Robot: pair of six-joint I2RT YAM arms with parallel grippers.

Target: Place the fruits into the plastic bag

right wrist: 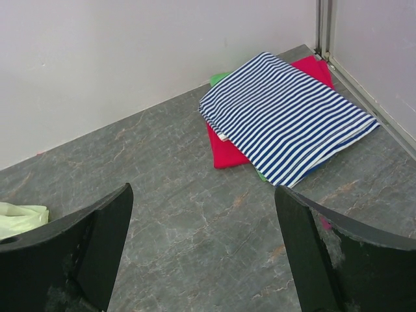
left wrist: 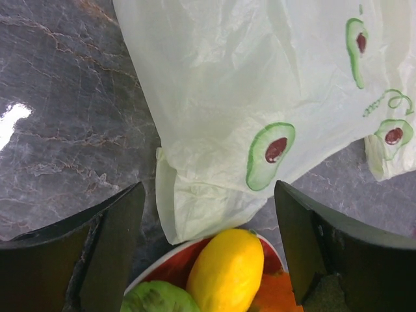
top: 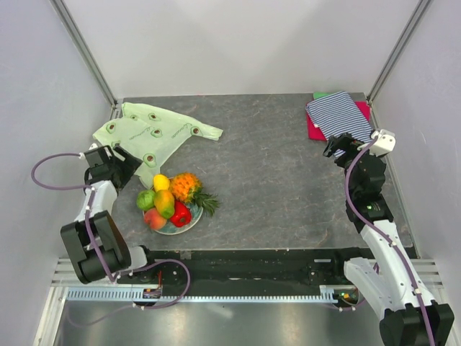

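Observation:
The toy fruits sit heaped on a blue-green plate (top: pixel 189 225) at the front left: yellow lemon (top: pixel 161 182), orange pineapple (top: pixel 186 187), green apple (top: pixel 146 200), mango (top: pixel 165 203), peach (top: pixel 153 218), red pepper-like piece (top: pixel 181 215). The pale green plastic bag (top: pixel 155 133) lies flat behind them. My left gripper (top: pixel 127 164) is open and empty, above the bag's near edge. In the left wrist view the bag (left wrist: pixel 247 97), lemon (left wrist: pixel 227 272) and apple (left wrist: pixel 159 299) show between its fingers. My right gripper (top: pixel 338 148) is open and empty at the far right.
A striped blue-white folded cloth (top: pixel 340 115) lies on red (top: pixel 314 130) and green cloths in the back right corner, just beyond my right gripper; it also shows in the right wrist view (right wrist: pixel 286 114). White walls with metal posts enclose the grey table (top: pixel 281 180).

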